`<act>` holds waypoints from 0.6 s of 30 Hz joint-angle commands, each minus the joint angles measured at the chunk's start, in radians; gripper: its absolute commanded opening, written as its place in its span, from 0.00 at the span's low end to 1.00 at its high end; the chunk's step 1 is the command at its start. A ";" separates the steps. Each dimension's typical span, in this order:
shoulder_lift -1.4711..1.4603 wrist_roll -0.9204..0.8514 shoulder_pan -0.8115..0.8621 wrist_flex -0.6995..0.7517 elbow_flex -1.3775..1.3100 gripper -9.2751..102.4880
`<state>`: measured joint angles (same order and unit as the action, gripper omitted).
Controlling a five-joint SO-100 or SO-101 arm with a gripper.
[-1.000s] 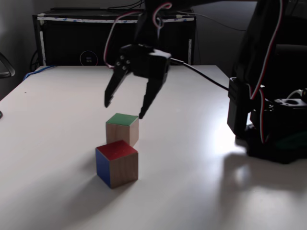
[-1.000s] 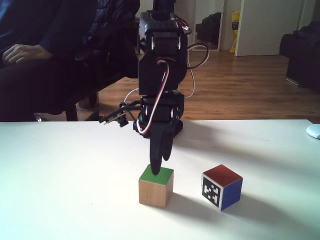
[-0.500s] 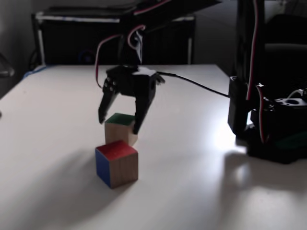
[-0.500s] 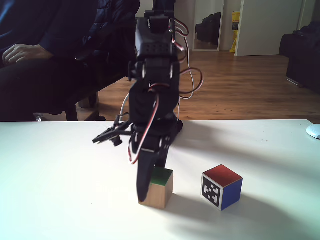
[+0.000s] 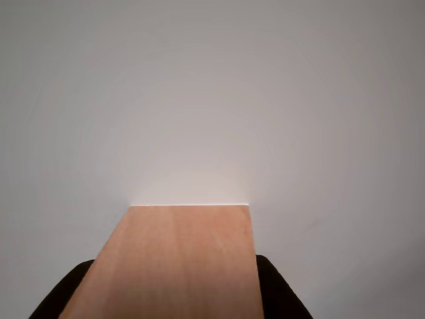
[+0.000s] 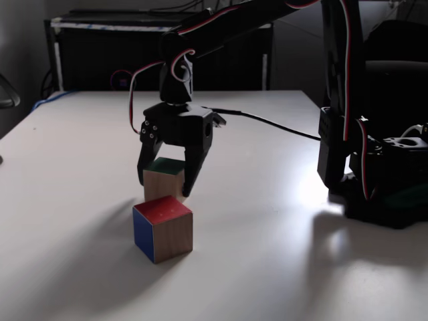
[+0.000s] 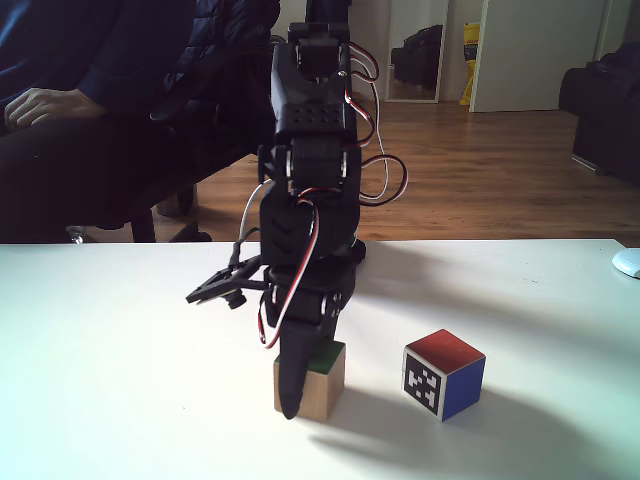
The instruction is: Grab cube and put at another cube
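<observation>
Gripper straddles green-faced wooden cube mid-table, jaws open, not yet clamped. Red marker cube sits just beside, toward the near edge. Advice: close squarely on the wooden sides before lifting.

No words, numbers or brand names can be read in any view. The only sign is a black-and-white pixel marker pattern, bordered in white, on the face of the red-topped cube that looks toward the camera, at 3 o'clock from the green-topped wooden cube.
</observation>
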<state>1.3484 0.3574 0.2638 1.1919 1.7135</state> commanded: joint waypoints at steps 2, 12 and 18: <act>0.005 0.009 -0.020 -0.008 -0.051 0.38; 0.008 0.020 -0.017 -0.008 -0.064 0.27; 0.021 0.009 -0.002 0.023 -0.078 0.24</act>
<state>1.3438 0.3728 0.2516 1.1950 1.6644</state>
